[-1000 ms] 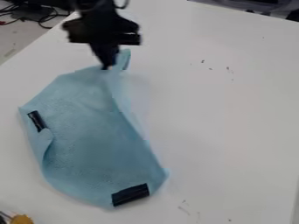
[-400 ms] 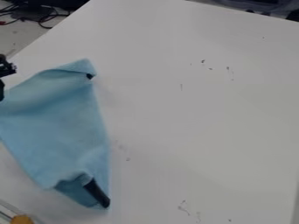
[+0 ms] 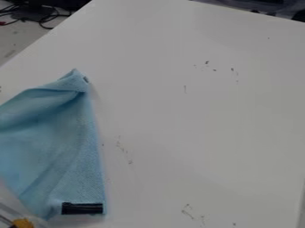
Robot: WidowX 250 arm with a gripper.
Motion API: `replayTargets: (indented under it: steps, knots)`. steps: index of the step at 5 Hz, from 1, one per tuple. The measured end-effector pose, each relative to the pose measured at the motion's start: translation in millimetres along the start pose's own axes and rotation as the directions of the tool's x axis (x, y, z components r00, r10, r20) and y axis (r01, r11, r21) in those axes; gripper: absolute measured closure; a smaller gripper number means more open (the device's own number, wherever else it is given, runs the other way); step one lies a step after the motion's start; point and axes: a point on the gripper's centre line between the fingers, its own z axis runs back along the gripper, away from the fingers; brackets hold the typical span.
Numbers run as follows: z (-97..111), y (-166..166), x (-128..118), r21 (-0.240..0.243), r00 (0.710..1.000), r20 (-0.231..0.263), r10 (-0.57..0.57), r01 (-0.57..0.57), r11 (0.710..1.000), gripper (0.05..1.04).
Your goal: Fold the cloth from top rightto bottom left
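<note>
Blue cloth (image 3: 59, 147) has shifted slightly toward the lower left.

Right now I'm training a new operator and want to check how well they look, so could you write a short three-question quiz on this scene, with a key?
1. True or false: the blue cloth reaches the left edge of the view.
2. Fill in the blank with "upper" or "lower": the wide black strip lies at the ____ end of the cloth.
3. Multiple choice: near which corner of the view is the orange-yellow thing?
A. Upper right
B. Lower left
C. Lower right

Key: 1. True. 2. Lower. 3. B.
</note>
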Motion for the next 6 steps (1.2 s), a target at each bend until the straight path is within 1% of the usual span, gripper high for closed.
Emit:
replayTargets:
  steps: [1, 2, 3, 4, 5, 6]
  knots:
    - [-4.9, -9.5, -1.9, 0.020, 0.997, -0.023, -0.071, 0.072, 0.997, 0.609]
    - [1.1, -21.3, 0.8, 0.063, 0.976, -0.049, -0.211, 0.214, 0.975, 0.307]
    - [13.5, -42.3, 7.3, 0.099, 0.925, -0.062, -0.375, 0.380, 0.920, 0.089]
    - [13.0, -55.1, 3.7, 0.086, 0.883, -0.096, -0.459, 0.467, 0.880, 0.080]
    - [9.9, -61.5, -0.4, 0.073, 0.850, -0.130, -0.511, 0.522, 0.850, 0.083]
    - [-6.7, -59.0, -19.0, 0.008, 0.798, -0.268, -0.539, 0.562, 0.827, 0.083]
